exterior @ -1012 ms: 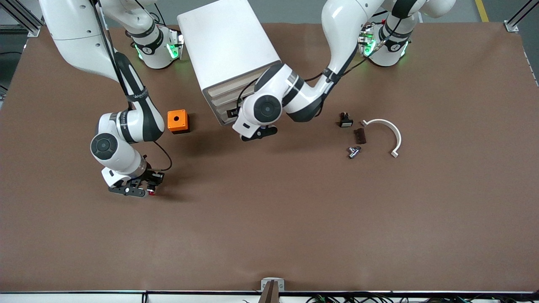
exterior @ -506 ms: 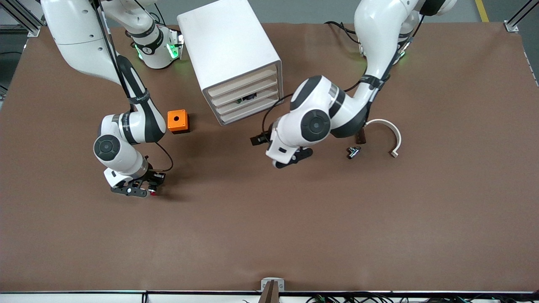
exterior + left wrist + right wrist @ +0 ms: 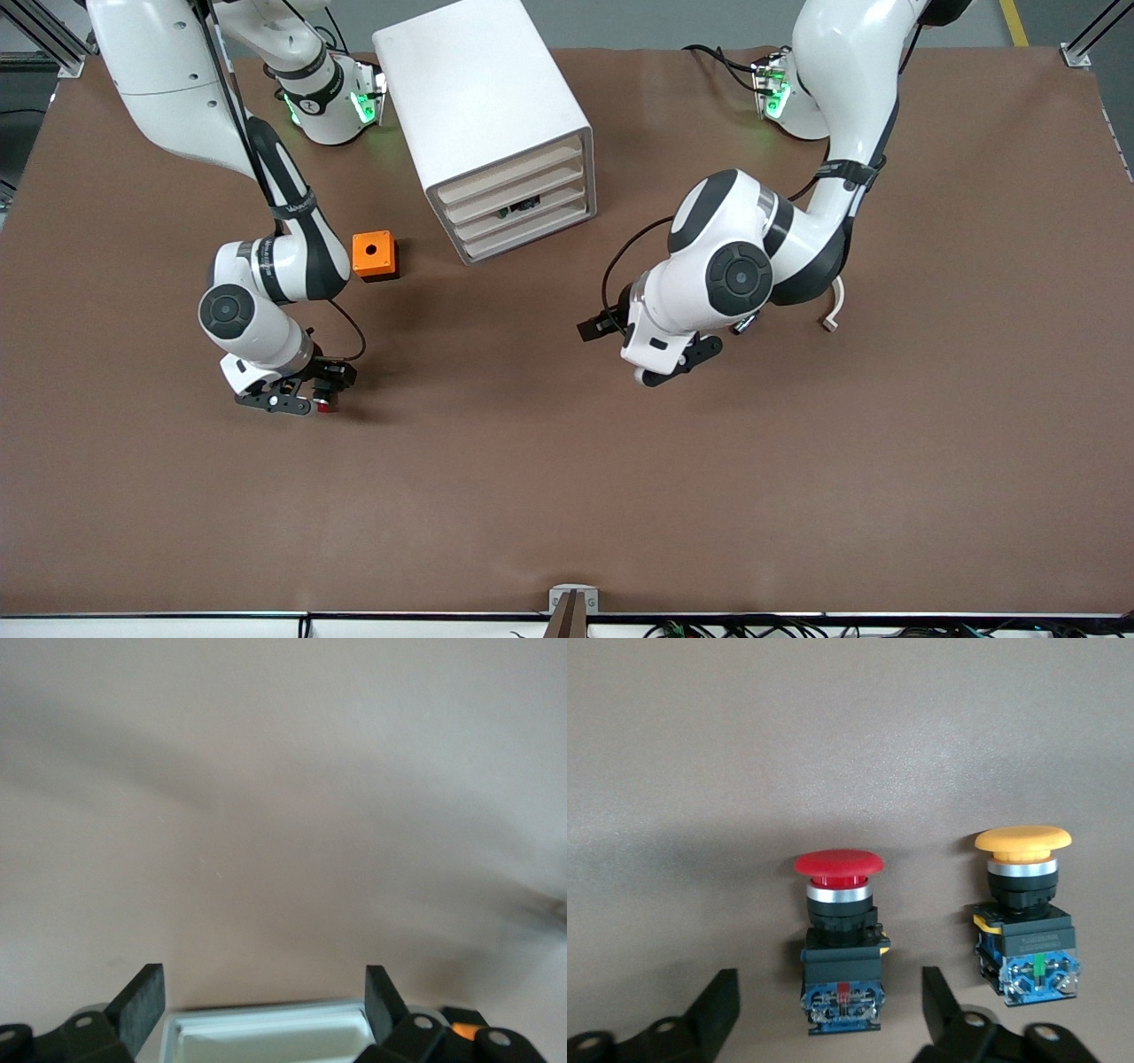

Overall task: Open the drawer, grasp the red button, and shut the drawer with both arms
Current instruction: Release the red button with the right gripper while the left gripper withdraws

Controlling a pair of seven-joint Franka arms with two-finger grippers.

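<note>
Since the earlier frames the left arm has swung clear of the white round-cornered cabinet (image 3: pixel 483 115) and its black two-finger left claw (image 3: pixel 675 361) now hangs over bare bench (image 3: pixel 567 496) nearer the front camera, toward the left arm's end; the right claw (image 3: pixel 297 394) has parted its fingers.

Right claw: low over the bench, fingers apart, astride the small push-button with red mushroom cap, black body and blue-grey rear end (image 3: pixel 839 930), which lies on the bench between them, apparently not clamped. A like button with a yellow-orange cap (image 3: pixel 1023 904) lies just beside it.

Left claw: fingers apart, holding nothing.

Cabinet: all four cream-fronted slats appear flush, so the shallow white drawer (image 3: pixel 523 206) looks shut; a dark object shows at one slat's front.

An orange cube with a round hole (image 3: pixel 374 255) sits between the right arm and the cabinet. A white curved bracket (image 3: pixel 833 306) lies partly hidden under the left arm.

Judgement: task is not yet finished, with the red button set out and the drawer closed. Next move calls for lifting the right claw straight up, without nudging either button.
</note>
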